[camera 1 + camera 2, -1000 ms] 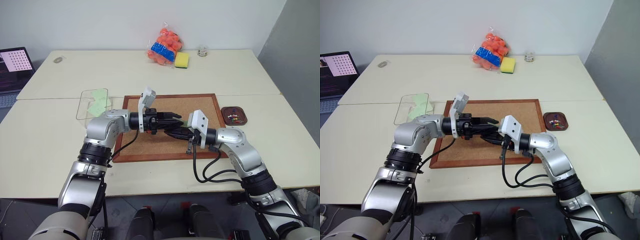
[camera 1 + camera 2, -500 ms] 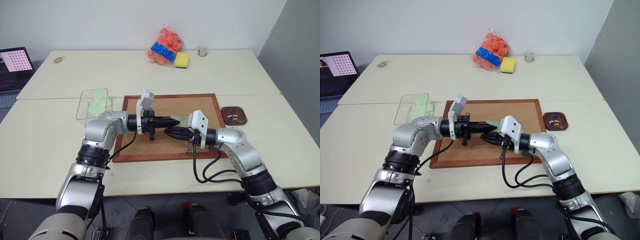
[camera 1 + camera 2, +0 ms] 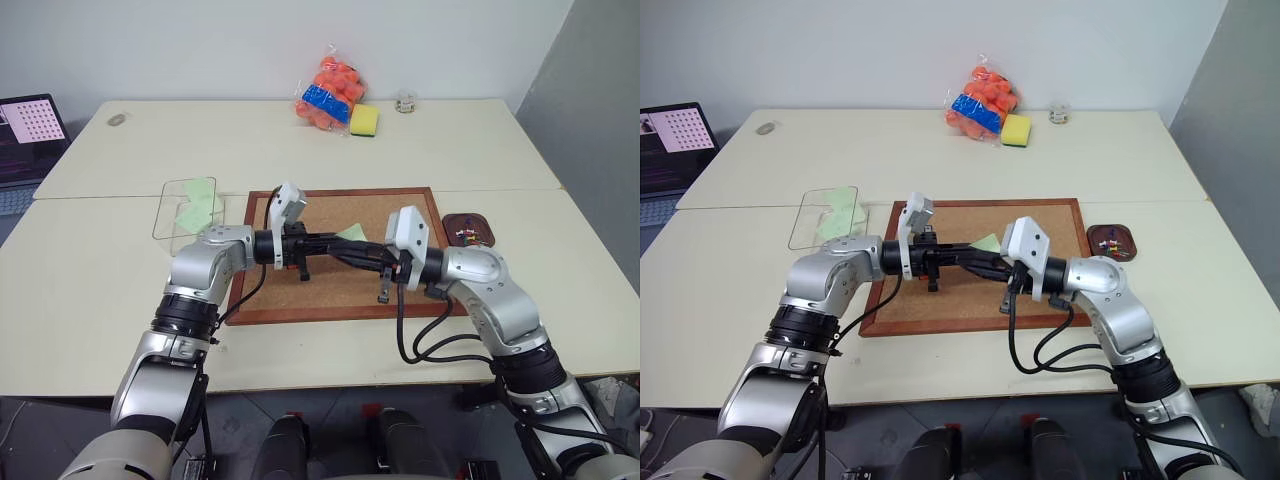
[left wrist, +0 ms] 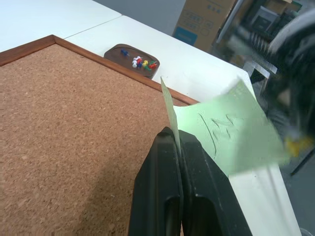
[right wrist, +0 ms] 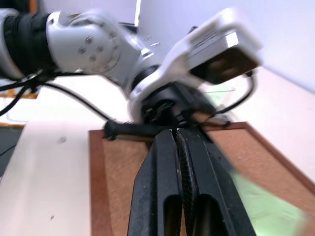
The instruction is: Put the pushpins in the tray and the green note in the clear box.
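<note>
**Inspector:** Starting nearest you, what do the two tools show?

**Robot:** My left gripper (image 4: 178,140) has its fingers pressed together on an edge of the green note (image 4: 231,132), which stands up out of the fingertips above the corkboard (image 3: 340,290), clear of the cork. My right gripper (image 5: 176,135) has its fingers together on a small yellow pushpin (the note passes beside those fingers, not between them). The two grippers point at each other over the middle of the board, tips just beside one another.

**Inspector:** And the note, seen from the head?

**Robot:** A small pale green flap (image 3: 351,232) sits at the meeting point of the two grippers, raised above the board.

**Inspector:** Moving outward?

**Robot:** The tray (image 3: 447,222) lies on the table (image 3: 90,290) just beside the board's right edge, with the other pushpins (image 4: 140,62) clustered inside it in red, blue, yellow and white. The clear box (image 3: 170,198) rests on the table off the board's far left corner, with green paper visible in it.

**Inspector:** Farthest back?

**Robot:** A bag of orange balls (image 3: 330,95) with a yellow sponge (image 3: 364,121) touching it, a small jar (image 3: 404,102) nearby, and a laptop (image 3: 30,125) at the far left.
</note>
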